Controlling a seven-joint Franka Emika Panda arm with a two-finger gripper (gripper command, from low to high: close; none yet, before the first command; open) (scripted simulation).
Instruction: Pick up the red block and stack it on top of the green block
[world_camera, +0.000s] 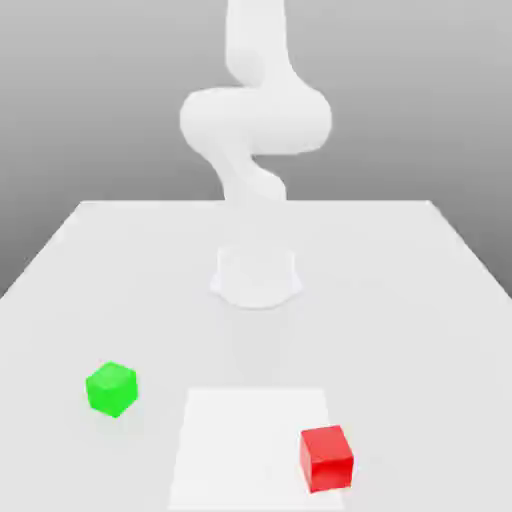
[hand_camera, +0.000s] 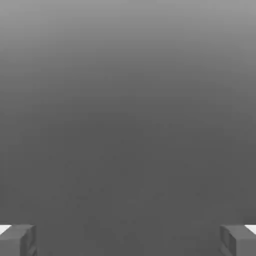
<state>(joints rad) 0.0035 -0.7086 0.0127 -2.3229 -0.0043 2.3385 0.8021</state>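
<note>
The red block (world_camera: 326, 458) and green block (world_camera: 111, 388) are set apart near the worktop (world_camera: 400, 300) front edge; fingers (hand_camera: 17, 240) are held wide open, nothing gripped.

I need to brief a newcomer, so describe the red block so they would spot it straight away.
Start at the white table in front of the arm's base. On its pale square patch, at the exterior view's right, sits the red block. The only other cube is green, off to the left.
</note>
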